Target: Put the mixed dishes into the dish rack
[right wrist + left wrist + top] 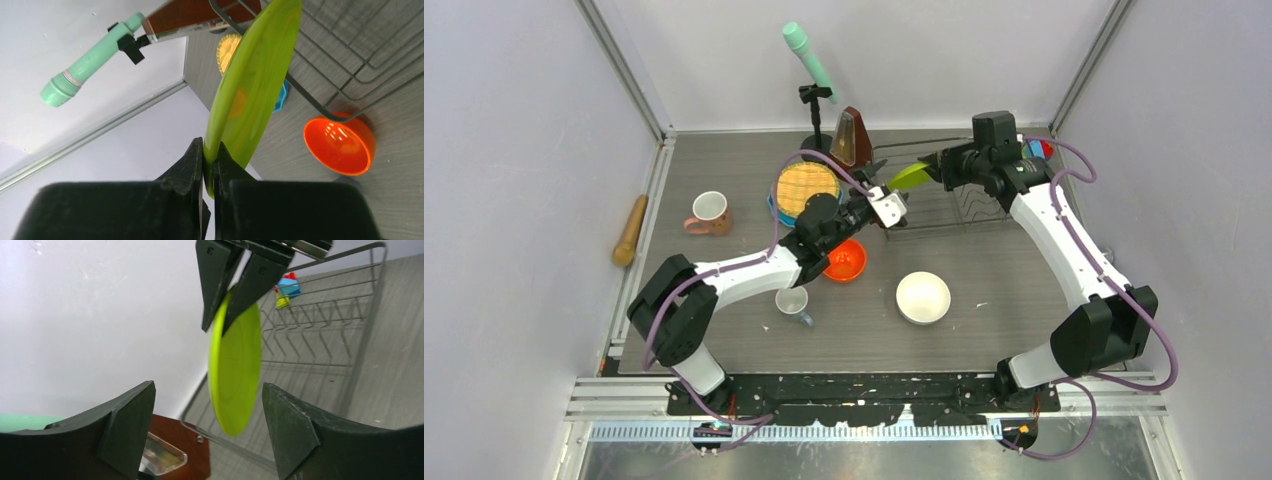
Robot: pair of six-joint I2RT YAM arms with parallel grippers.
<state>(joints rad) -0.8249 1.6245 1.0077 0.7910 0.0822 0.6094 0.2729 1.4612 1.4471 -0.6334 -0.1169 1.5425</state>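
Note:
My right gripper (936, 170) is shut on the rim of the lime-green plate (911, 176) and holds it on edge in the air above the left end of the dish rack (969, 208). The right wrist view shows the fingers (209, 157) clamped on the plate (255, 80). My left gripper (900, 208) is open and empty just in front of the plate; in the left wrist view the plate (235, 365) hangs beyond my open jaws (207, 415). The round yellow waffle (807, 183) lies on the blue plate. The orange bowl (845, 260), white bowl (923, 297), small white cup (792, 302) and pink mug (709, 212) stand on the table.
A brown metronome (851, 138) stands behind the rack's left corner. A teal cylinder on a black stand (809, 60) is at the back. A wooden rolling pin (631, 230) lies at the left edge. Small coloured blocks (1039, 150) sit at the back right.

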